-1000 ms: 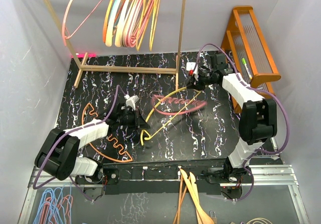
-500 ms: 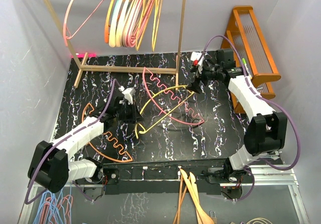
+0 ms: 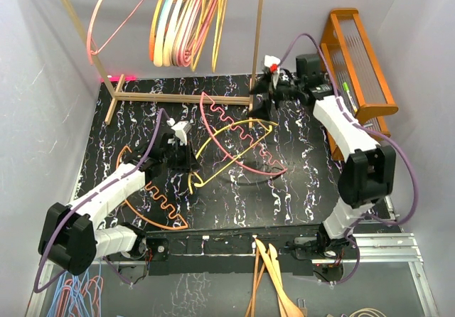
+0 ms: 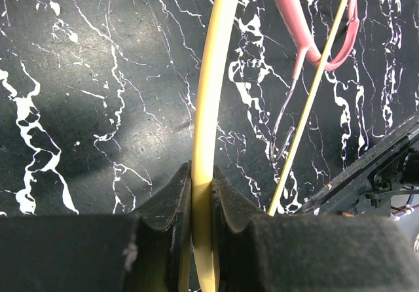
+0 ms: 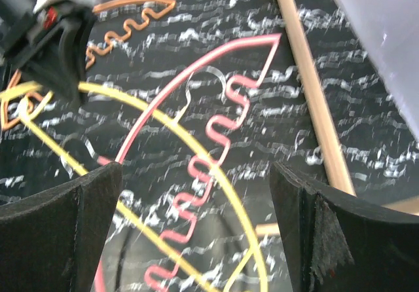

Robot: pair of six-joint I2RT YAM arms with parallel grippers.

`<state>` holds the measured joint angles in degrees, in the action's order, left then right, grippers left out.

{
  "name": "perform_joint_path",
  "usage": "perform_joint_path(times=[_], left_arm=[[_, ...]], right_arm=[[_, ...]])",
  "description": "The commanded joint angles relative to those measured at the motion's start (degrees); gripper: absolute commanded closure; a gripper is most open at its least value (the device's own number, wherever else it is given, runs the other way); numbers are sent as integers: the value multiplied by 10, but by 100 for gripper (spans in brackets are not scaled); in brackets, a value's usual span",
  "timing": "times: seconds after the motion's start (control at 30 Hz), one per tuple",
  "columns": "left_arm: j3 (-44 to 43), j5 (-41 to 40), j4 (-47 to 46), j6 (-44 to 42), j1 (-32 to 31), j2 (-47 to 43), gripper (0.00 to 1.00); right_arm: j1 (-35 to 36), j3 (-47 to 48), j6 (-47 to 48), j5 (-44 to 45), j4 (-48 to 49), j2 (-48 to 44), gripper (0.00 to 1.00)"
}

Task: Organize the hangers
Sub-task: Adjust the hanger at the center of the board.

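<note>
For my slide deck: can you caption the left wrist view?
Left gripper clamps the yellow hanger above the marbled black table, with a pink hanger beyond.

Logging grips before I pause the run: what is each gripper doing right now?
Left gripper: closed on the yellow hanger.
Right gripper: open, holding nothing.

L gripper [image 3: 186, 162] pinches yellow hanger [image 3: 242, 124] in front of rack [image 3: 185, 98], pink hanger [image 3: 207, 121] crossing; R gripper [image 3: 261, 95] agape by rack's rt post.
</note>
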<state>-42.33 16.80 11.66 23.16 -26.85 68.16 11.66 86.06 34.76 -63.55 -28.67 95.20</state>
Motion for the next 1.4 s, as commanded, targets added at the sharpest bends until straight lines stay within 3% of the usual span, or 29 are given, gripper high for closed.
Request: perform_joint_path(times=[0.0,0.13,0.33,0.53,0.67,0.7,0.8,0.83,0.87,0.93,0.97,1.17,1.37], left_arm=[[-14,42,-29,8,-2,-37,100],[-1,50,-36,17,-3,-47,100],[-10,59,-24,14,-3,-53,100],[-10,62,-23,14,-3,-49,100],[-13,61,-22,13,-4,-41,100],[-14,61,-21,13,-4,-39,100],[-16,58,-21,10,-4,-30,100],[-16,58,-20,9,-4,-27,100],[-17,59,-20,8,-4,-24,100],[-18,60,-23,7,-4,-20,100],[-18,61,-23,7,-4,-18,100],[-20,46,-15,5,-4,-8,100],[8,38,-21,15,-4,4,100]], right_arm=[[38,80,-215,-40,201,88,1],[66,101,-377,-25,379,160,1],[91,149,-562,-10,554,260,1],[110,172,-621,-30,607,297,1],[109,149,-722,-48,723,309,1],[110,147,-747,-56,746,312,4],[110,137,-816,-71,841,316,27],[110,137,-826,-75,846,316,47],[109,137,-828,-77,845,315,60],[111,134,-828,-84,849,314,85],[110,134,-829,-88,850,314,91],[106,123,-875,-99,908,299,92],[84,100,-879,-81,921,225,92]])
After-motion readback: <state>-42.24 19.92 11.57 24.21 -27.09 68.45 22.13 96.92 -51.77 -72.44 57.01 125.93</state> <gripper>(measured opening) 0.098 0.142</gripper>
